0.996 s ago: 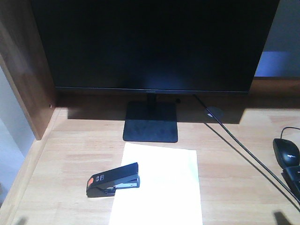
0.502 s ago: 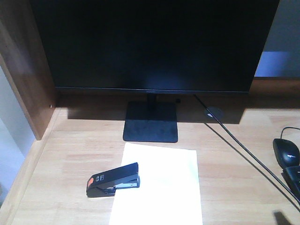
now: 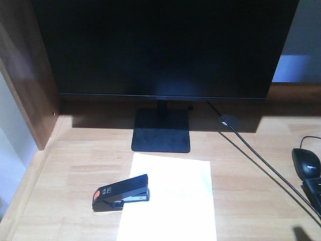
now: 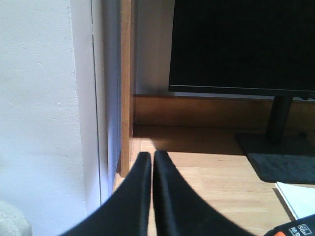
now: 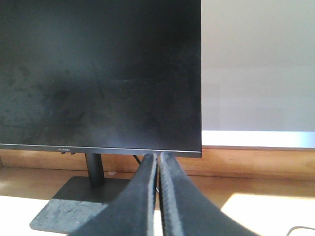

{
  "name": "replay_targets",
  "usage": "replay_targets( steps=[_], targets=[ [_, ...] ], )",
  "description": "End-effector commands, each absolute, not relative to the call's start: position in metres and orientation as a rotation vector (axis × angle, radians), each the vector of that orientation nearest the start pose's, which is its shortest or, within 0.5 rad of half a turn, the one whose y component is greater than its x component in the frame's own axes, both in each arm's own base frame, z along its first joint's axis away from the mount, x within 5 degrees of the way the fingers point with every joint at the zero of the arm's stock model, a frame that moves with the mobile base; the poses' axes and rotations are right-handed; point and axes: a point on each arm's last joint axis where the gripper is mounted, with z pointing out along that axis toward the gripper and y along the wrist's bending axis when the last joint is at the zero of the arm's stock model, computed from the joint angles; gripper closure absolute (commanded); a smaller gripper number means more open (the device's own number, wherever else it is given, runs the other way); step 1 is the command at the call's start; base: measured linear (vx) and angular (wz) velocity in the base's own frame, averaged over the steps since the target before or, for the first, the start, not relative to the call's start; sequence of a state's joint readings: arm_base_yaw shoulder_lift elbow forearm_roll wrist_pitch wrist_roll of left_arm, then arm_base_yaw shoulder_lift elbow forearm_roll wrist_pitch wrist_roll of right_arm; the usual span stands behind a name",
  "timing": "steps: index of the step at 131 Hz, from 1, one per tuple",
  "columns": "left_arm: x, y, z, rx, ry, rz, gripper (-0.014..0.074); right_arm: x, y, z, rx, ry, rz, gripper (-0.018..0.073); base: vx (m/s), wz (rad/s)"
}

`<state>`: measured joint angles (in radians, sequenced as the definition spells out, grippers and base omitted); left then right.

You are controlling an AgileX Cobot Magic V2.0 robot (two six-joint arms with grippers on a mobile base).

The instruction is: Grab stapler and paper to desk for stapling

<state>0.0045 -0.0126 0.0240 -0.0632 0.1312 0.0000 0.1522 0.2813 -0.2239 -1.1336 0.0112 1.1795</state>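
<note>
Front view: the paper (image 3: 169,200) lies flat on the desk (image 3: 75,160), its far edge just short of the monitor (image 3: 165,47) base, its near edge running out of frame. The stapler (image 3: 121,192) rests across the paper's left edge, its orange-red end out on the bare wood to the left and its other end over the sheet. A cable (image 3: 261,160) runs from behind the monitor toward the near right. A mouse (image 3: 306,163) sits at the far right edge, with a dark corner of something just nearer than it. Stapler, paper and mouse lie exactly where they lay a second ago. A dark patch at the bottom left corner seen a second ago is gone; the one at the bottom right remains. Neither gripper itself shows here.

Left wrist view: the left gripper (image 4: 152,157) has its two dark fingers closed to a hairline slit, holding nothing, above the desk's left part near the brown side panel (image 4: 126,83). A corner of the paper and the stapler's orange tip (image 4: 295,229) show at the lower right.

Right wrist view: the right gripper (image 5: 158,158) is likewise pressed nearly closed and empty, facing the monitor's lower edge and stand (image 5: 93,169).
</note>
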Motion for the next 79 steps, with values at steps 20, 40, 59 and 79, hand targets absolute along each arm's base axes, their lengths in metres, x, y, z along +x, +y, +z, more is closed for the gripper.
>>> replay_targets(
  steps=[20, 40, 59, 79],
  targets=[
    [0.0557, -0.0001, 0.1975, -0.064, 1.549, -0.063, 0.0603, 0.0796, 0.0130, 0.2796, -0.101, 1.515, 0.153, 0.0565, 0.00, 0.00],
    [0.0557, -0.0001, 0.1975, -0.064, 1.549, -0.063, 0.0603, 0.0796, 0.0130, 0.2796, -0.101, 1.515, 0.153, 0.0565, 0.00, 0.00],
    [0.0558, -0.0001, 0.1975, -0.063, 1.551, -0.062, 0.0603, 0.0796, 0.0130, 0.2796, -0.101, 1.515, 0.153, 0.0565, 0.00, 0.00],
    [0.0558, -0.0001, 0.1975, -0.063, 1.551, -0.062, 0.0603, 0.0796, 0.0130, 0.2796, -0.101, 1.515, 0.153, 0.0565, 0.00, 0.00]
  ],
)
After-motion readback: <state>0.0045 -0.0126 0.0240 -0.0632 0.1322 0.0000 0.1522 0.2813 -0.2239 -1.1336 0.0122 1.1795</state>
